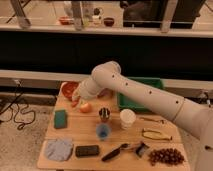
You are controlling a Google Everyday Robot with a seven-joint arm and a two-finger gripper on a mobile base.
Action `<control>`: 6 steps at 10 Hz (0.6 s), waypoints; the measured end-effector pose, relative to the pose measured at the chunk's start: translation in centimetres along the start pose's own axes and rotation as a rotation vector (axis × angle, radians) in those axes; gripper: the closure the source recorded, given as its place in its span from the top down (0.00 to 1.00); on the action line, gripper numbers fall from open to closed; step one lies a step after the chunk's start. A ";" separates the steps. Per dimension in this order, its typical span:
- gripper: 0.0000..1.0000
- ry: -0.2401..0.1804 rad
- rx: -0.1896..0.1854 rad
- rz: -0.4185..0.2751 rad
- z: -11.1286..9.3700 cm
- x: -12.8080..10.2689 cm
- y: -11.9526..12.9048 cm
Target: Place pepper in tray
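Note:
The pepper (74,104) is a small orange-red sliver at the tip of my gripper (75,101), which is shut on it and holds it well above the table's back left. It hangs in front of a red bowl (68,88) and left of a round orange fruit (86,107). The green tray (148,86) stands at the back right of the table, partly hidden behind my white arm (135,95), which reaches across from the right.
A green sponge (60,118) lies left of centre. A metal cup (104,114), a blue cup (103,131) and a white cup (127,118) stand mid-table. Along the front lie a grey cloth (59,149), a black block (86,150), utensils (122,149) and grapes (167,156).

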 end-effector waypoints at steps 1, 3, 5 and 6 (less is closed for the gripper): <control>0.02 -0.001 -0.001 -0.001 0.1 -0.1 0.0; 0.02 0.015 0.022 0.019 -0.5 0.6 -0.3; 0.02 0.040 0.060 0.054 -2.0 3.3 -0.8; 0.02 0.060 0.087 0.075 -3.2 5.7 -1.4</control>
